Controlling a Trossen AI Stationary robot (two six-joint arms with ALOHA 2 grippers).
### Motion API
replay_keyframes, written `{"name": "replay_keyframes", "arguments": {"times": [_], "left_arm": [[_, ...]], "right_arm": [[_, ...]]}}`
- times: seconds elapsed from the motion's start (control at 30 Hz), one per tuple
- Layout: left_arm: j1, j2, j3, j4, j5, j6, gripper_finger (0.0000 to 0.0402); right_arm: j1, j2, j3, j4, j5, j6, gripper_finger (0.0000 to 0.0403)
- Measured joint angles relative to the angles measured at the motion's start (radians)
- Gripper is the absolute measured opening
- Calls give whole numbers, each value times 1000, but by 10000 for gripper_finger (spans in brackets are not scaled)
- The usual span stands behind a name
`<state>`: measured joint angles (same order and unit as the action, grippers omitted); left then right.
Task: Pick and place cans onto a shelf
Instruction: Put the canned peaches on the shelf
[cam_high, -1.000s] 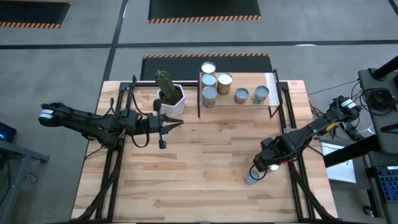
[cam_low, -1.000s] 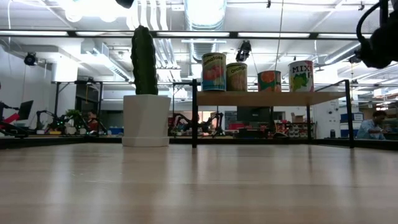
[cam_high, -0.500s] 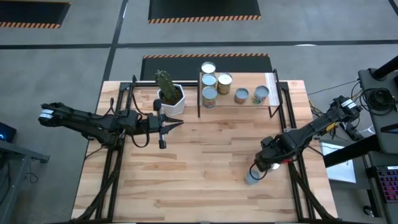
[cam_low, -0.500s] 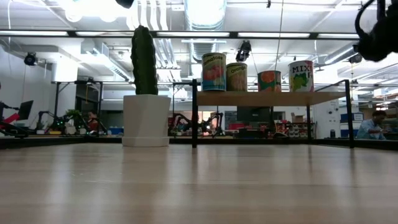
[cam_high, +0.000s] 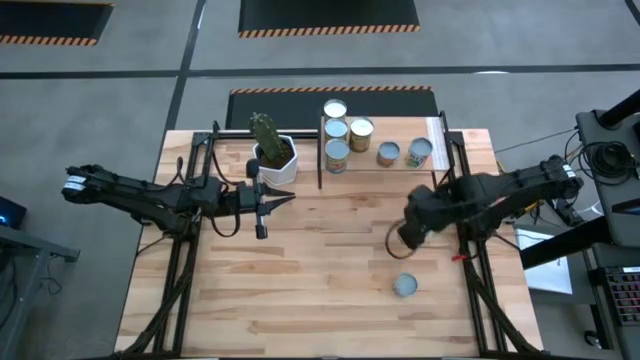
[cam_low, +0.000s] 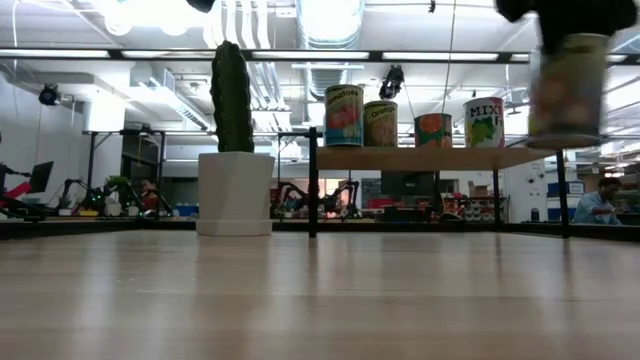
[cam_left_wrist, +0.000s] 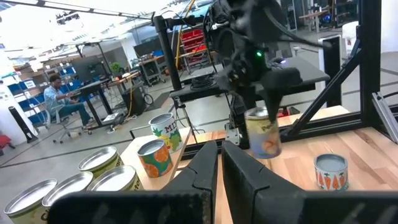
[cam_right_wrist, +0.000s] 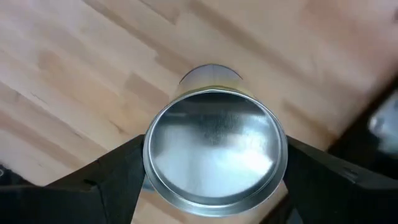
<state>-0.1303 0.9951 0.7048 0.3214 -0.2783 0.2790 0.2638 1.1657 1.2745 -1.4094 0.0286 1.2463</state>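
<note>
My right gripper (cam_high: 408, 236) is shut on a can (cam_left_wrist: 264, 132) and holds it in the air over the right part of the table, near side of the shelf (cam_high: 400, 166). The can shows blurred in the low view (cam_low: 568, 88) and from above in the right wrist view (cam_right_wrist: 214, 152). Several cans (cam_high: 337, 154) stand upright on the shelf board. One more can (cam_high: 405, 286) stands on the table, on the near side of my right gripper. My left gripper (cam_high: 288, 199) is shut and empty, hovering at the table's left middle. My right gripper pinches the can's side just below its top rim (cam_right_wrist: 149, 163) between its two fingers (cam_right_wrist: 115, 177), one on each side. The fingers come from above, pointing down. The can hangs upright below them, lifted clear of the table.
A white pot with a cactus (cam_high: 274, 152) stands left of the shelf, just beyond my left gripper. The shelf's black frame posts (cam_high: 320, 170) stand at its corners. Bare tabletop (cam_high: 320, 280) lies in the middle and near part.
My right gripper has risen with the can from low over the table beside the other can and gone toward the far edge and the shelf, a little to the left. The can is lifted clear and now shows in the low view.
</note>
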Motion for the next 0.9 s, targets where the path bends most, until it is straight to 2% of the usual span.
{"name": "replay_keyframes", "arguments": {"times": [0.27, 0.53, 0.73, 0.9], "left_arm": [[0, 0, 0, 0, 0, 0, 6], [0, 0, 0, 0, 0, 0, 6], [0, 0, 0, 0, 0, 0, 6], [0, 0, 0, 0, 0, 0, 6]], "right_arm": [[-186, 151, 229, -11, 27, -435, 320], [-330, 338, 502, -111, 27, -904, 321], [-432, 456, 685, -115, 26, -1138, 322], [-501, 546, 786, -132, 26, -1252, 322]]}}
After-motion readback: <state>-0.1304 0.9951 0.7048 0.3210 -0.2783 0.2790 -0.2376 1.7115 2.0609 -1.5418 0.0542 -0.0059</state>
